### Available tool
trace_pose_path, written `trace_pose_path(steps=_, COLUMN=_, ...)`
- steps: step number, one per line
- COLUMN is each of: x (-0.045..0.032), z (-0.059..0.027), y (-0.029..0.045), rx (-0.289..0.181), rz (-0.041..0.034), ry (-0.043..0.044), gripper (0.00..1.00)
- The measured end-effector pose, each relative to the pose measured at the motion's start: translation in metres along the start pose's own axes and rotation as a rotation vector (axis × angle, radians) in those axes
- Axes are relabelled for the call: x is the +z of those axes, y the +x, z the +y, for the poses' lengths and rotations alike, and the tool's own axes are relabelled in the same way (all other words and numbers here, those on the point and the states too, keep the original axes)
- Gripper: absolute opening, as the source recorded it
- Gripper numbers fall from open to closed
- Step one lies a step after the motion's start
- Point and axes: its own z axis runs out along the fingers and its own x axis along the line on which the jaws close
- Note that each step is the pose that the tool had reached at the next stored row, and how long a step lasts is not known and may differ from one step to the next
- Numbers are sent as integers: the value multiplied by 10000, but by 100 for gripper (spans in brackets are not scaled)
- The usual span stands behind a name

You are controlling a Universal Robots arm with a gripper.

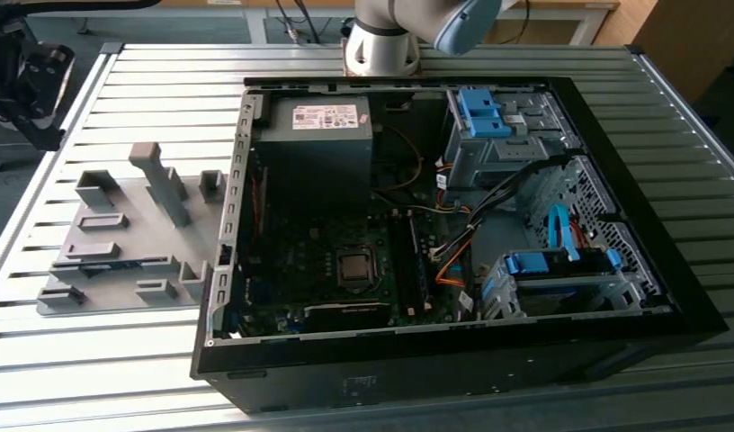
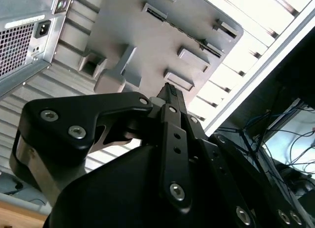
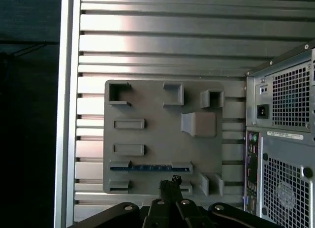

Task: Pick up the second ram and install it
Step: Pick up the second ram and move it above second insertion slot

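Observation:
The second ram [image 3: 147, 167] is a long blue stick standing on edge in a slot of the grey holder plate [image 3: 162, 139]. The plate lies on the slatted table beside the open computer case [image 1: 439, 225], toward the exterior view's left [image 1: 115, 243]. My gripper [image 3: 170, 181] hangs well above the plate, its fingertips close to the ram's middle in the first wrist view. The two black fingers [image 2: 170, 119] are pressed together with nothing between them. In the second wrist view the tips [image 2: 167, 87] point down at the holder plate [image 2: 147, 41].
Inside the case, the motherboard with its processor socket [image 1: 355, 267] lies flat, with long dark slots [image 1: 409, 261] beside it. Blue drive-bay clips [image 1: 481, 112] and orange cables [image 1: 452, 256] sit toward the exterior view's right. The case's rear panel [image 3: 285, 139] stands next to the plate. The table edge [image 3: 69, 110] runs close by.

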Motion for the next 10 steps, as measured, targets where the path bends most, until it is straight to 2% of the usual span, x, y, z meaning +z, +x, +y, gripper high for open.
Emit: trace_pose_path(steps=10, x=18, z=0, y=0, rx=-1771, rz=61, ry=0, gripper=10)
